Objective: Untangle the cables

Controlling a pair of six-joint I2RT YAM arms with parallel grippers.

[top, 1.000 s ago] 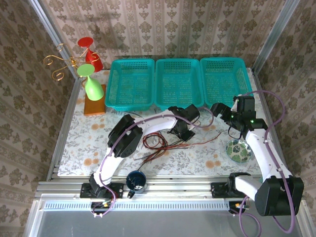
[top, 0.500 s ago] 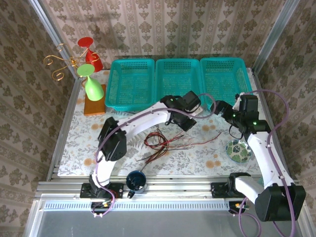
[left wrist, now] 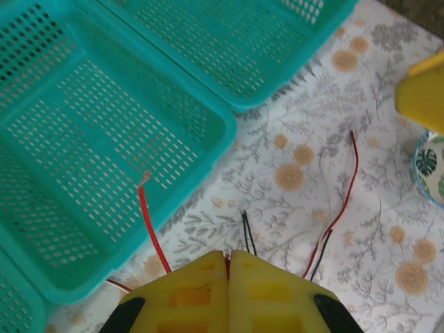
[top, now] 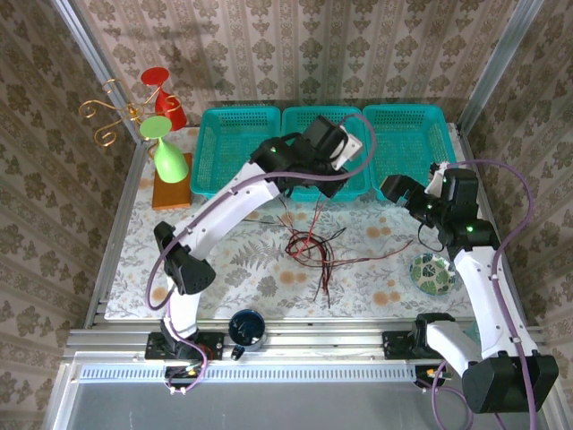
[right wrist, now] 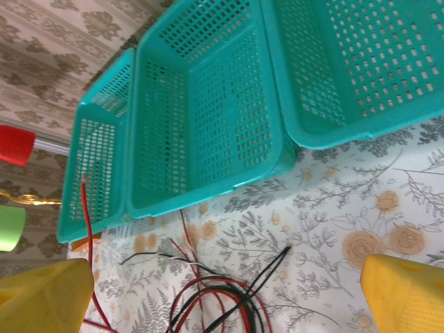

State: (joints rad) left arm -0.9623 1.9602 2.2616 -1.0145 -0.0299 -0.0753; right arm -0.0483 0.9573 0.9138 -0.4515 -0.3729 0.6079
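Several thin cables [top: 309,249] lie knotted on the flowered bench [top: 242,278], just before the teal baskets [top: 235,184]. The left tool [left wrist: 227,267], high above them, is clenched on what looks like a red wire [left wrist: 151,222]; the right tool [right wrist: 225,270] gapes, released. The cables look light and floppy, so a free end is likely the best hold

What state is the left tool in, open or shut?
Shut. In the left wrist view the left tool's yellow fingers meet with no gap, and a red cable runs out from under them.
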